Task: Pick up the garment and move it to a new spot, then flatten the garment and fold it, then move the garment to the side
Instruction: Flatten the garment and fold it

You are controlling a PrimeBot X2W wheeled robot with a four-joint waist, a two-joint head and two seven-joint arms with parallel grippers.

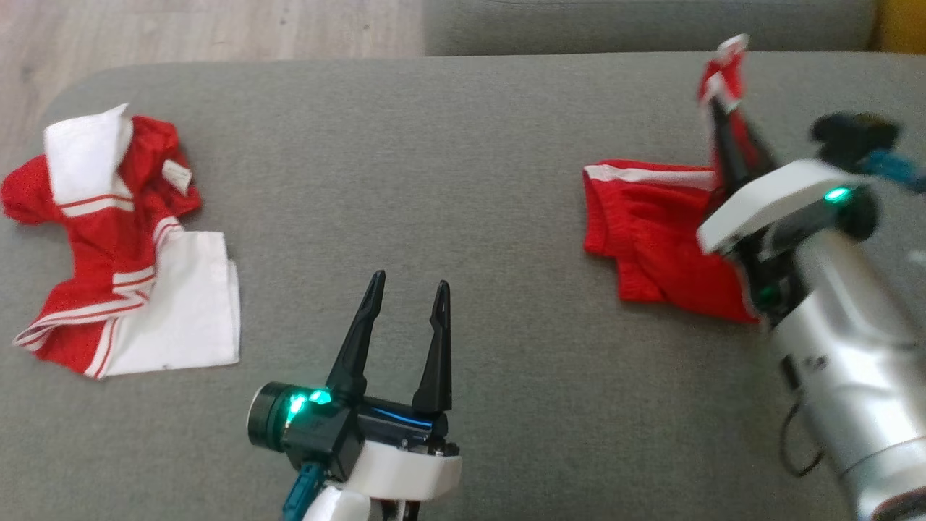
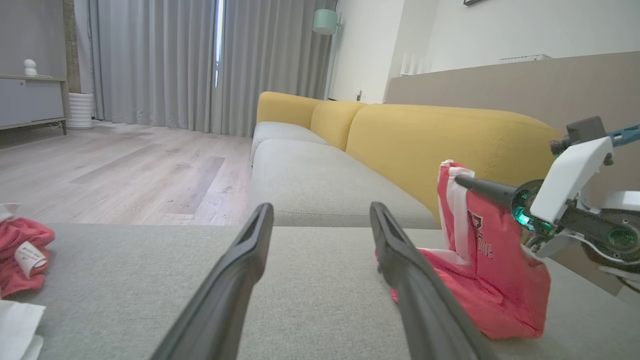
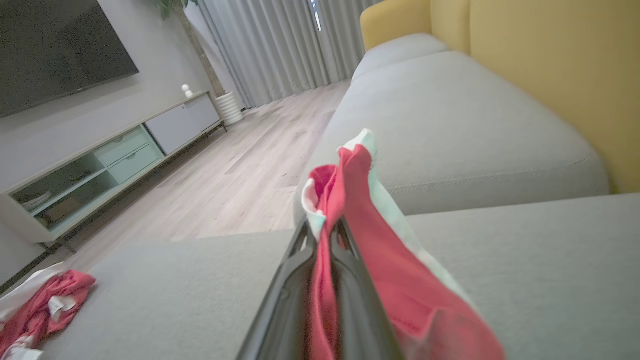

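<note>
While clamped on the white-striped edge of the red garment (image 1: 651,231), right hand (image 1: 720,108) held above grey sofa seat (image 1: 434,159), cloth trailing below it, pinch plain in right wrist view, dark print (image 2: 482,237) plain in left wrist view, left hand (image 1: 409,282) gaping, empty, second red-and-white garment (image 1: 108,239) left of it.

Grey sofa seat (image 1: 463,181), red-and-white garment (image 1: 116,246) left, red garment (image 1: 651,231) right

Your left wrist view shows a grey sofa (image 2: 320,170) with yellow backrests (image 2: 425,135) toward twelve o'clock, pale wood floor (image 2: 125,170) at ten, grey curtains (image 2: 160,60) beyond; a small white ornament stands on a low cabinet (image 3: 125,145).
</note>
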